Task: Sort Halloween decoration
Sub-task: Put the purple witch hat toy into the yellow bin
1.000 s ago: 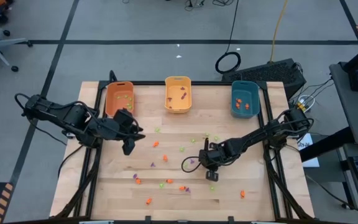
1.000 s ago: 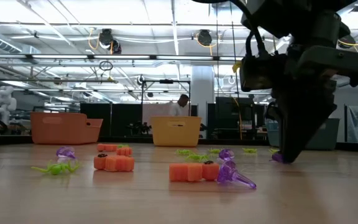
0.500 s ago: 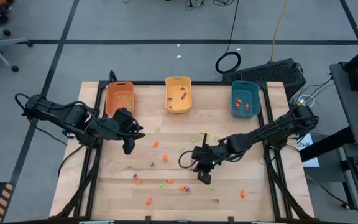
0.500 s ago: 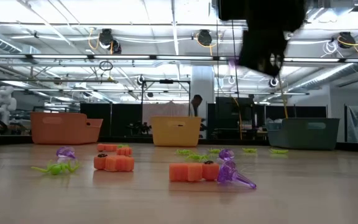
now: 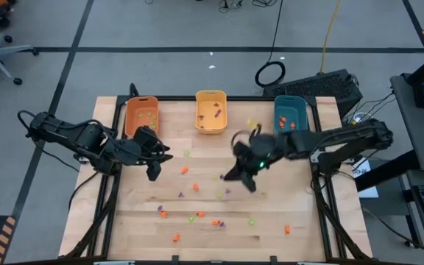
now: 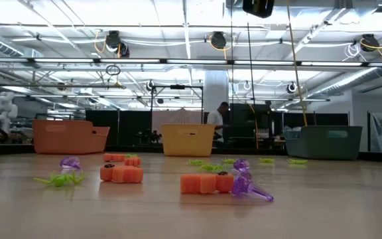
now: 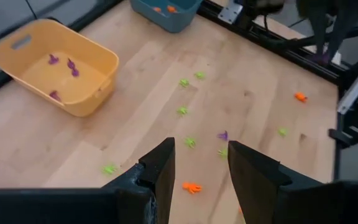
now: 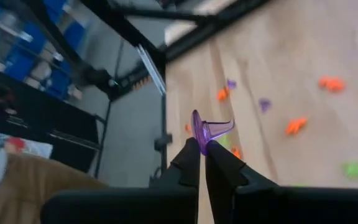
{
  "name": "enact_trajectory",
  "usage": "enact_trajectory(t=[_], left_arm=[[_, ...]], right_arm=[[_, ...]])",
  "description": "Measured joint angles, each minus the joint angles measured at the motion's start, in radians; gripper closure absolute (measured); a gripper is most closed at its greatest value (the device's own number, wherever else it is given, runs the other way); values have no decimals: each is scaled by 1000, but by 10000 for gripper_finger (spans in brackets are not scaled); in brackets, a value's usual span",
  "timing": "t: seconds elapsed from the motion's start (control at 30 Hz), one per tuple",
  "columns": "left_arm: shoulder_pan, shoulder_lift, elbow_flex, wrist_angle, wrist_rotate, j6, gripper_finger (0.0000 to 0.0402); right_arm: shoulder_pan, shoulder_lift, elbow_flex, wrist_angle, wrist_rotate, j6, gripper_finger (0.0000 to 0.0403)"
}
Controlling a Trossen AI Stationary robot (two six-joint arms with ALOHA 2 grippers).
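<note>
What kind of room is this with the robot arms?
Probably a robot lab or workshop. The wooden table sits on a taped floor, bare ceiling lights and pipes hang above, and cables and equipment fill the space behind it.

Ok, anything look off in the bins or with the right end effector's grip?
Nothing stands out. The yellow bin holds only purple pieces, the teal bin orange ones. The right end effector pinches a purple trinket, clear of the table.
</note>
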Motion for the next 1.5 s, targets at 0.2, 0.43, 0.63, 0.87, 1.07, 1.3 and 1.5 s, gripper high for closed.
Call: enact_trajectory(t=[0.2, 0.43, 0.63, 0.87, 1.07, 1.3, 1.5], left_arm=[[14, 0, 0, 2, -49, 14, 254], [40, 0, 0, 22, -65, 15, 254], [59, 0, 0, 75, -65, 9, 254], [64, 0, 0, 141, -65, 15, 254], [64, 0, 0, 139, -64, 15, 254], [64, 0, 0, 140, -60, 16, 254], [64, 0, 0, 139, -36, 17, 254]], right_arm=[[-143, -95, 0, 2, -74, -115, 403], [-264, -112, 0, 10, -77, -200, 403], [-287, -96, 0, 23, -76, -248, 403], [-286, -96, 0, 145, -48, -194, 403], [-285, -95, 0, 268, -23, -217, 403], [-285, -95, 0, 299, -79, -495, 403], [-271, -95, 0, 302, -79, -920, 403]])
